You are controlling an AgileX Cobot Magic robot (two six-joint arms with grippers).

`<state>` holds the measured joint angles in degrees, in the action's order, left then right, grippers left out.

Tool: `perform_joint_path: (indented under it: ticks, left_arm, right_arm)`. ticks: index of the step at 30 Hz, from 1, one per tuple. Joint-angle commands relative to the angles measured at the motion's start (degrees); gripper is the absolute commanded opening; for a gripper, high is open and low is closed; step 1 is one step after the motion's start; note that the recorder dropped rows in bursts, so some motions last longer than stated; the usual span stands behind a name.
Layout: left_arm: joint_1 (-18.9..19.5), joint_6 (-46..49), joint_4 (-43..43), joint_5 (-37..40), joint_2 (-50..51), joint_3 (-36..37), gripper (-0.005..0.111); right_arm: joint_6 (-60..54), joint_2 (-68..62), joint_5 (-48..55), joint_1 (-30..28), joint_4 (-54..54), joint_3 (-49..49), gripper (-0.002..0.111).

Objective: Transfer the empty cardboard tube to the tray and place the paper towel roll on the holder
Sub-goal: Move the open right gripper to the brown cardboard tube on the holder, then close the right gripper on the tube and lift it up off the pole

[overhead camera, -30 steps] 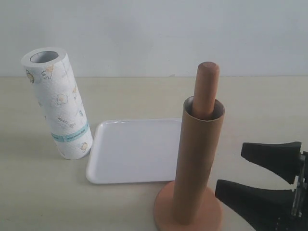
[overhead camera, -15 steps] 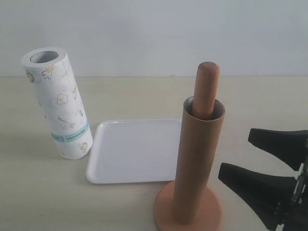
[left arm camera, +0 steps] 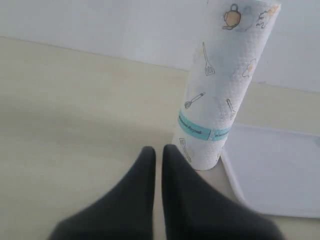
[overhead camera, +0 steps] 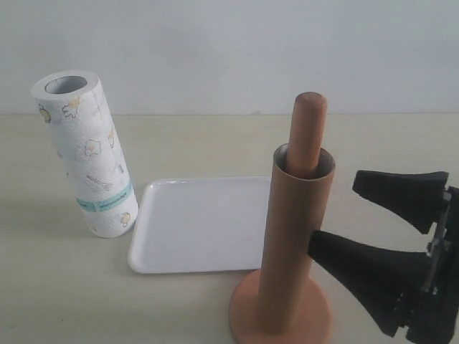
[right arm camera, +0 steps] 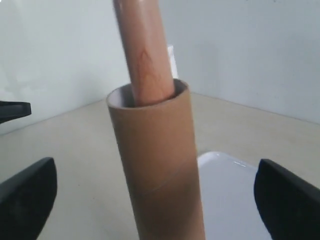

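Note:
The empty cardboard tube (overhead camera: pixel 294 236) stands upright, slipped over the holder's wooden post (overhead camera: pixel 308 125), whose rounded top sticks out above it; the round base (overhead camera: pixel 247 315) rests on the table. My right gripper (overhead camera: pixel 333 213) is open just right of the tube, its near finger close to the tube's side. In the right wrist view the tube (right arm camera: pixel 160 165) and post (right arm camera: pixel 142 50) stand between the widely spread fingers (right arm camera: pixel 30 192). The paper towel roll (overhead camera: pixel 90 158) stands upright left of the white tray (overhead camera: pixel 201 222). My left gripper (left arm camera: pixel 159 152) is shut and empty, just short of the roll (left arm camera: pixel 220 90).
The tray (left arm camera: pixel 280 170) lies flat between the roll and the holder, with nothing on it. A pale wall runs behind the beige table. The left arm does not show in the exterior view.
My right gripper has moved left toward the tube, bringing its near finger up beside the tube's side. Roll, tray, tube and holder have not moved.

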<state>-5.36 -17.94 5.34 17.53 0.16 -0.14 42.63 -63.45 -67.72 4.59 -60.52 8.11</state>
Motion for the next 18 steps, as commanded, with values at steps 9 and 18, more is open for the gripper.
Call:
perform_joint_path:
  ticks: [9,18]
  left_arm:
    - [0.14,-0.46,0.06,-0.05,-0.16,0.14,0.004]
    - [0.14,-0.46,0.06,-0.05,-0.16,0.14,0.004]
  right_arm:
    - [-12.15,-2.37,13.33,15.45,16.75,1.3,0.105]
    - [-19.72,-15.9,3.37,15.99,21.51,1.3,0.105]
